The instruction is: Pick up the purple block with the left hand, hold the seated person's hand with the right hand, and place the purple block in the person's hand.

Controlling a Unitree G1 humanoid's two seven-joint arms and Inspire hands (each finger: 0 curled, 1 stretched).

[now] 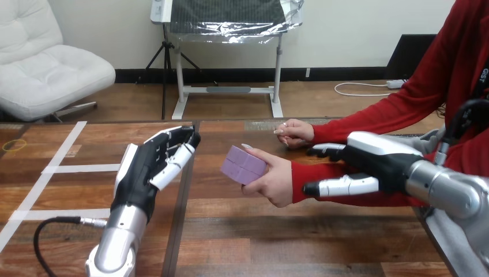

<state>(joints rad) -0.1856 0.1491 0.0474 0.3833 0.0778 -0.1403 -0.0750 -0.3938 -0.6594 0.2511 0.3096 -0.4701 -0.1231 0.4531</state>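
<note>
Closing stage of the handover, seen across the wooden table [242, 231]. The purple block [244, 164] is off the table and rests in the person's hand [272, 180], which is held above the middle of the table and grips the block between thumb and fingers from the right. The robot's left hand [151, 167] stands to the block's left, apart from it, raised on its silver forearm with its fingers [176, 141] bent towards its thumb, holding nothing. The robot's right hand [369, 164] reaches in from the right and lies against the wrist in the red sleeve [314, 173], just behind the hand that bears the block; whether it grips that wrist or only rests beside it cannot be told from here. The person's other hand [295, 131] lies on the table farther back, touching neither robot hand. By the lie of things, pickup and placing appear done, and the step in hand is the release. The next move would call for drawing the left hand back and low, clear of the block, then easing the right hand off the wrist without jolting the block from the person's fingers.
</note>
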